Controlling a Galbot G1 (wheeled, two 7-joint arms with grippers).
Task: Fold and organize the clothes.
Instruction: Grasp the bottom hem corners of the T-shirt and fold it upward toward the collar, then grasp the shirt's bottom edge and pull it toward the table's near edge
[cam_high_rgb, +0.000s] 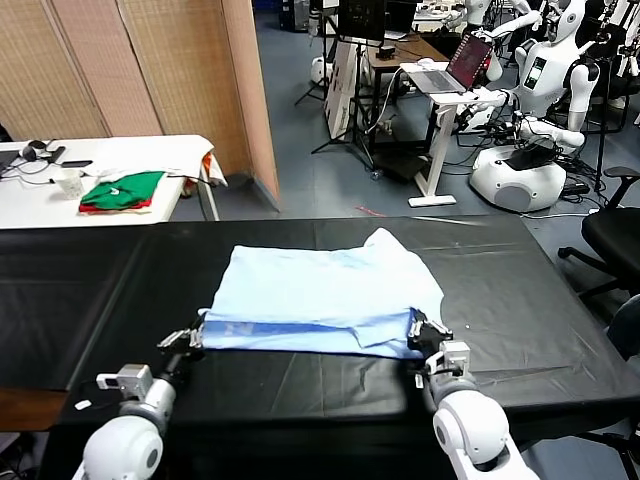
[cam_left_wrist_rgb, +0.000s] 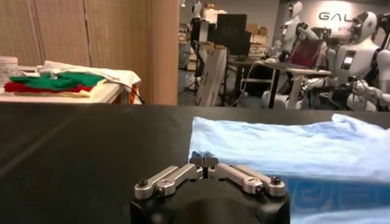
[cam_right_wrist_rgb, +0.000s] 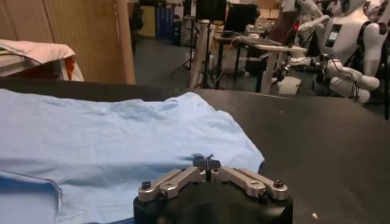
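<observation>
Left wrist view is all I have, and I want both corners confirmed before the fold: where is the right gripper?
Observer: In the head view, the right gripper sits at the near right corner of the T-shirt.
Operator: Is it pinching cloth?
Observer: In the right wrist view its fingertips meet on the fabric, which puckers there.
Operator: How does my gripper line up with it?
Observer: From above, the left gripper is at the near left corner, so both are on the shirt's near edge.
</observation>
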